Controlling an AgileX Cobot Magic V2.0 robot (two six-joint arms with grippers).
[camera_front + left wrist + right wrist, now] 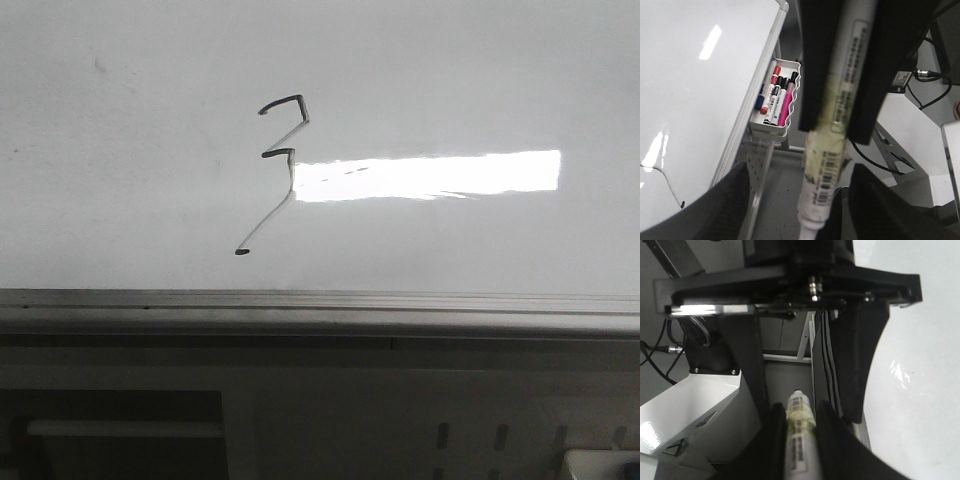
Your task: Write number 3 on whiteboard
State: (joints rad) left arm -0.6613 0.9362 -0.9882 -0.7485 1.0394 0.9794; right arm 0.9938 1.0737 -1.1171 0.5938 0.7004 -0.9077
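The number 3 (285, 155) is a thin black jagged line on the whiteboard (450, 80), its slanted tail ending in a dot. The tail also shows in the left wrist view (670, 187). My right gripper (800, 412) is shut on a white marker pen (799, 440), off the board's edge. In the left wrist view its black fingers (815, 60) clamp the marker pen (832, 150). My left gripper (797, 175) is open, its jaws wide on either side of the pen's lower end, not touching it. Neither gripper shows in the front view.
A white tray (771, 131) with several markers hangs by the whiteboard's (690, 100) edge. A grey rail (320, 305) runs under the board, above a slotted panel (500, 430). A glare patch (430, 175) lies beside the 3. A white base (690, 410) and cables (935, 95) are nearby.
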